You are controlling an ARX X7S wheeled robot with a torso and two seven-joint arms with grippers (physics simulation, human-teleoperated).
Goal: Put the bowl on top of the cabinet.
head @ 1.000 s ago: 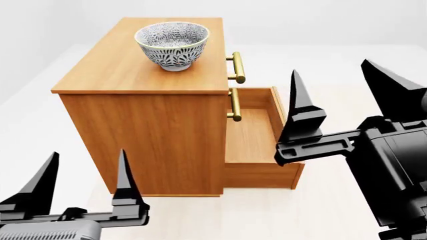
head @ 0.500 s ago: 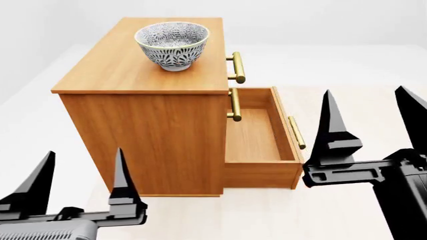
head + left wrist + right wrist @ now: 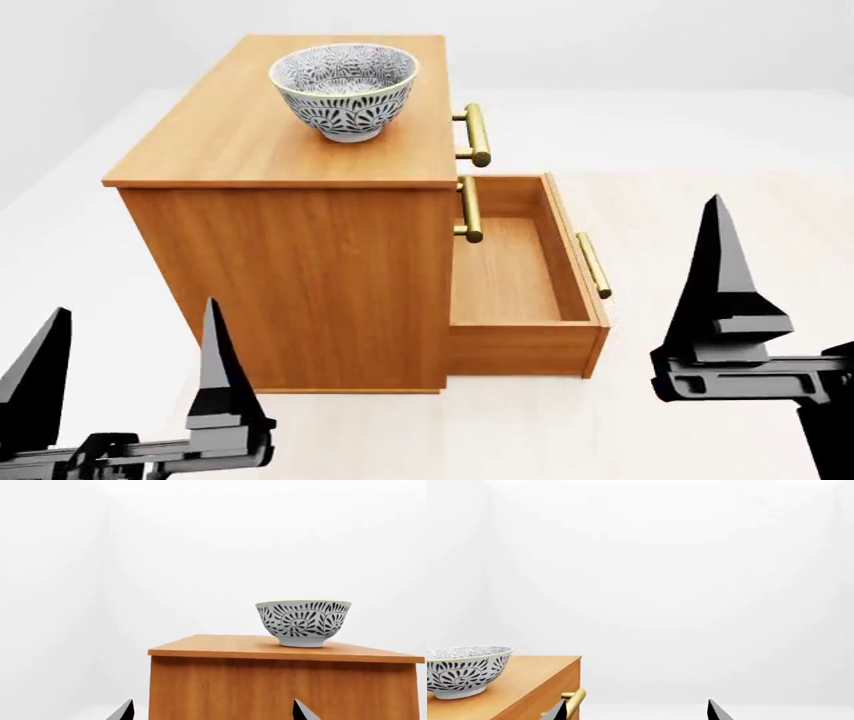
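The blue-and-white patterned bowl (image 3: 344,88) stands upright on the flat top of the orange-brown cabinet (image 3: 287,150), toward its back right part. Neither gripper touches it. My left gripper (image 3: 127,385) hangs open and empty low in front of the cabinet's side. The left wrist view has the bowl (image 3: 303,622) on the cabinet top (image 3: 267,647), far beyond the open left gripper (image 3: 212,710). My right gripper (image 3: 794,300) is open and empty, off to the right of the pulled-out drawer, with one finger cut by the frame edge. The right wrist view catches the bowl (image 3: 464,672) beyond the open right gripper (image 3: 637,711).
The cabinet's lower drawer (image 3: 514,270) is pulled out to the right and holds nothing visible. Brass bar handles (image 3: 477,135) stick out on that side, and one handle (image 3: 575,702) sits close to a right fingertip. Pale floor surrounds the cabinet.
My right gripper has drawn back down and to the right, away from the drawer. The left gripper has sunk a little lower and leftward. The bowl has not moved.
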